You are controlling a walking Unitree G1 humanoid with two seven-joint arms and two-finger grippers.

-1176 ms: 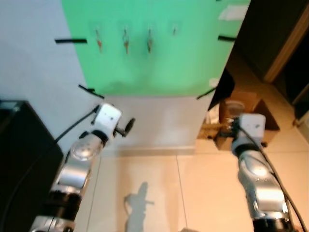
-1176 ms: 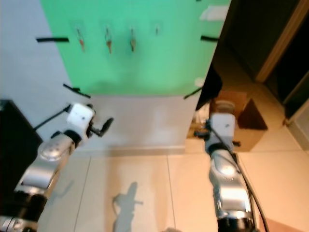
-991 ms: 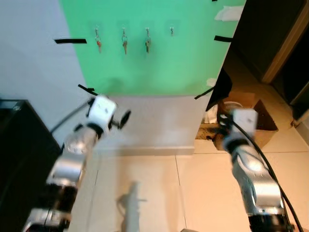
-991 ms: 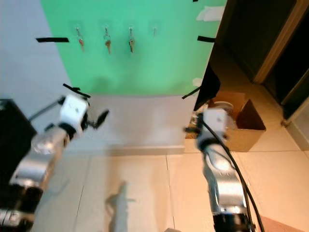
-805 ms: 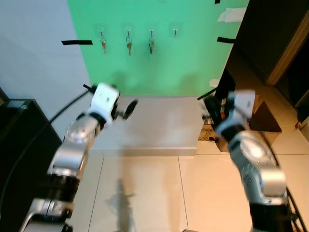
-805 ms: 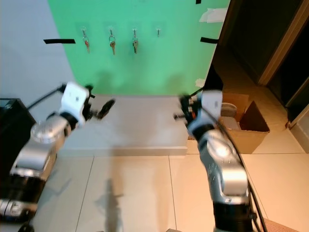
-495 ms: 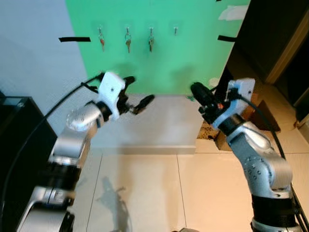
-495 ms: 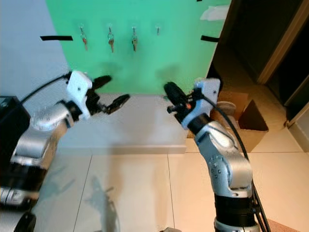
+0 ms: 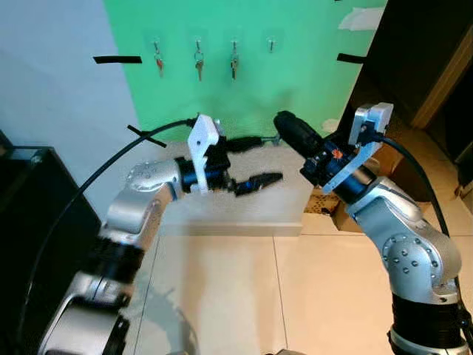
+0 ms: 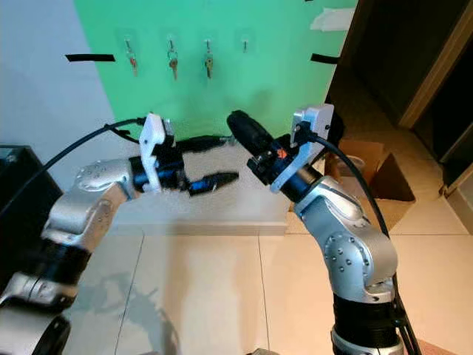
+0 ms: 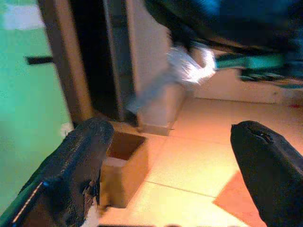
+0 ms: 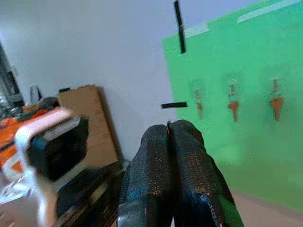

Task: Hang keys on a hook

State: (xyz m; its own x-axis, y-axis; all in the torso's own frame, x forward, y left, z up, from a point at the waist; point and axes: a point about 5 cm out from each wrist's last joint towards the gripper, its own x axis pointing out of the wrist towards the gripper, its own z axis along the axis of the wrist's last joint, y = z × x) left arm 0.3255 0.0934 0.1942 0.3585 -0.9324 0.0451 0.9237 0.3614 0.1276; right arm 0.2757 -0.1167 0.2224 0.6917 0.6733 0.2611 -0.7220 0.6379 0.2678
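A green sheet (image 9: 244,96) on the wall carries a row of small hooks. Three keys (image 9: 198,66) hang on the left three hooks, and the rightmost hook (image 9: 271,46) is bare. My right gripper (image 9: 283,123) is raised in front of the sheet's lower edge, below the bare hook, its black fingers (image 12: 168,142) pressed shut; a small metal key sticks out between their tips. The right wrist view looks at the hanging keys (image 12: 232,106). My left gripper (image 9: 257,160) is held out level beside it, open, its fingers (image 11: 75,170) far apart with nothing between.
A black cabinet (image 9: 37,214) stands at my left. A dark doorway (image 9: 414,52) opens right of the sheet, with a cardboard box (image 10: 388,177) on the floor beside it. Black tape strips (image 9: 117,59) hold the sheet. Beige tiles (image 9: 222,296) lie below.
Both arms have risen from low at my sides to chest height before the green sheet. The left gripper has swung to the right and spread open; the right gripper now points up toward the hooks.
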